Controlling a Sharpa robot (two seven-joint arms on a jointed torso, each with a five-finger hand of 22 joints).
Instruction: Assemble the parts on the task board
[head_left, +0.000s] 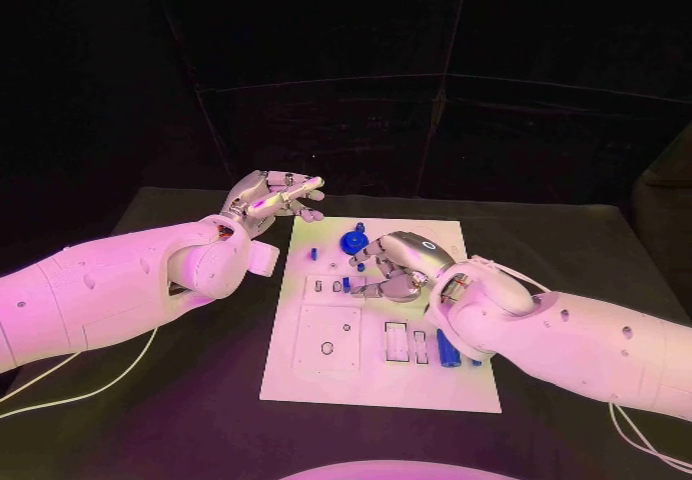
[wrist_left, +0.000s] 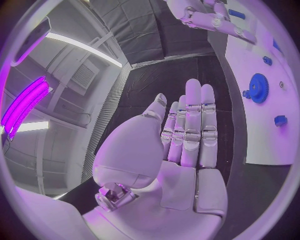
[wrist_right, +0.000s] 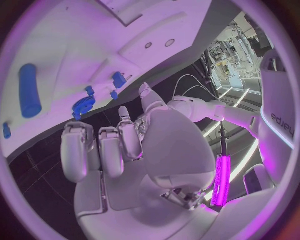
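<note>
Left hand (head_left: 273, 203): raised off the board's (head_left: 325, 375) far left corner, fingers straight, holding nothing.
Right hand (head_left: 397, 265): over the board's middle, fingers curled downward; grasp impossible to tell.

**Both hands empty**

Your left hand (head_left: 274, 200) is raised, palm turned sideways, fingers (wrist_left: 194, 125) straight and close together, holding nothing. Your right hand (head_left: 398, 262) sits lower, fingers (wrist_right: 103, 150) loosely curled and apart, nothing between them. Both arms reach inward from opposite sides.
</note>
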